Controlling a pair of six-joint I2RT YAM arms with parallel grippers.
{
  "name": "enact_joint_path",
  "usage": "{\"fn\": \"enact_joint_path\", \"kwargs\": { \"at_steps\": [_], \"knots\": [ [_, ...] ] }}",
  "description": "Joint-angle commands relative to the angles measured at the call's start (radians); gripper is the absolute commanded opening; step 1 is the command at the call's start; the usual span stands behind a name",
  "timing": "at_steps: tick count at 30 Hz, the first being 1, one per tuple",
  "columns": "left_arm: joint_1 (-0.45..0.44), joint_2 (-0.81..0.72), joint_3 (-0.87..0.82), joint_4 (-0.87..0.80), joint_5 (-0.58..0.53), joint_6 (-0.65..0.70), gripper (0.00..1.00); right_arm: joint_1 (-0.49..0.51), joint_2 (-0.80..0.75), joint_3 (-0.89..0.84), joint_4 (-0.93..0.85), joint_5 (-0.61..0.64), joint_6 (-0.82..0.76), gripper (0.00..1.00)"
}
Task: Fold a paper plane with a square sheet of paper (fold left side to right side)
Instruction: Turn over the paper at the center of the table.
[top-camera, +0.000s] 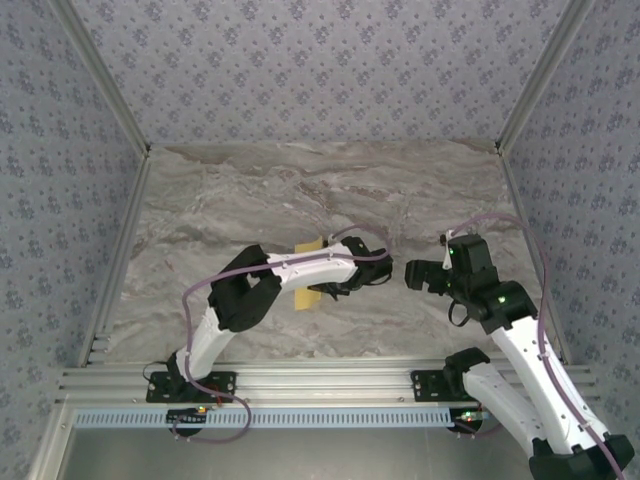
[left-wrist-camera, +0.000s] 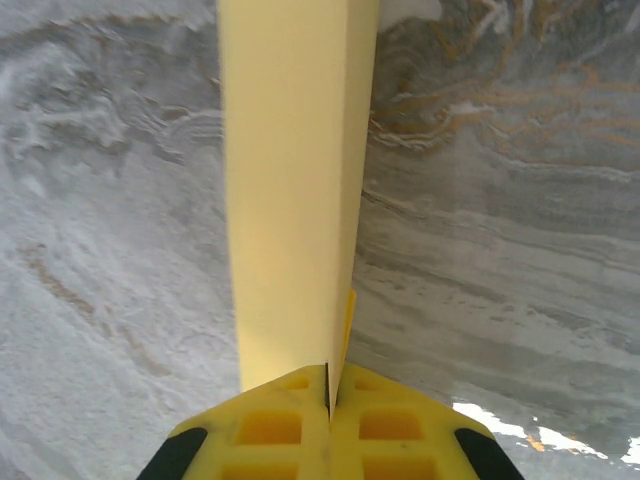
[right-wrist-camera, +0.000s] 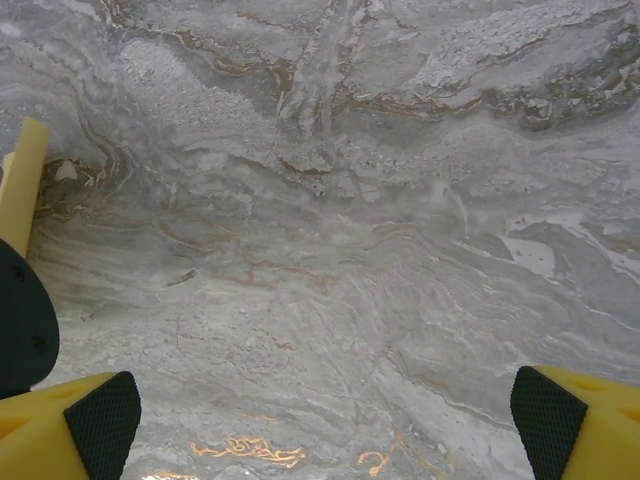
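1. Shut tight, my left claw (left-wrist-camera: 330, 388) grips the square sheet of paper (left-wrist-camera: 290, 200). Its two yellow fingertips (left-wrist-camera: 275, 425) meet at 6 o'clock of the left wrist view, with the paper's near end nipped in the seam between them.
2. From that pinch the mustard-yellow paper runs straight toward 12 o'clock and off the top of the view as a long, plain band.
3. A second layer's edge shows along the band's 3 o'clock side, so the sheet is folded over on itself.
4. Under it is the grey marbled tabletop (left-wrist-camera: 500, 220), with a shadow along the band's 3 o'clock side. I cannot tell whether the far end of the paper touches the marble.
5. From the top camera the paper sits near the middle of the table. My left forearm (top-camera: 300, 268) crosses over it, so yellow shows at 12 o'clock and at 6 o'clock of the arm.
6. My right claw (right-wrist-camera: 325, 415) stands wide open and holds nothing. Its black-padded fingertips (right-wrist-camera: 100, 425) sit at 8 o'clock and 4 o'clock of the right wrist view, with bare marble between them.
7. In the top view the right claw is at 3 o'clock of the paper, near my left wrist but apart from it.
8. A pale yellow strip (right-wrist-camera: 24, 180) rises at 9 o'clock of the right wrist view. I cannot tell whether it is paper.
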Motion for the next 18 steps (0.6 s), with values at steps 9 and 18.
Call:
{"fn": "enact_joint_path", "kwargs": {
  "at_steps": [9,18],
  "knots": [
    [0.021,0.042,0.023,0.137,0.189,0.094,0.17,-0.007,-0.014,-0.003,-0.029,0.023,-0.008,1.00],
    [0.020,-0.097,-0.082,0.309,0.273,0.171,0.40,-0.007,-0.013,-0.009,-0.014,-0.041,-0.008,1.00]
  ]
}}
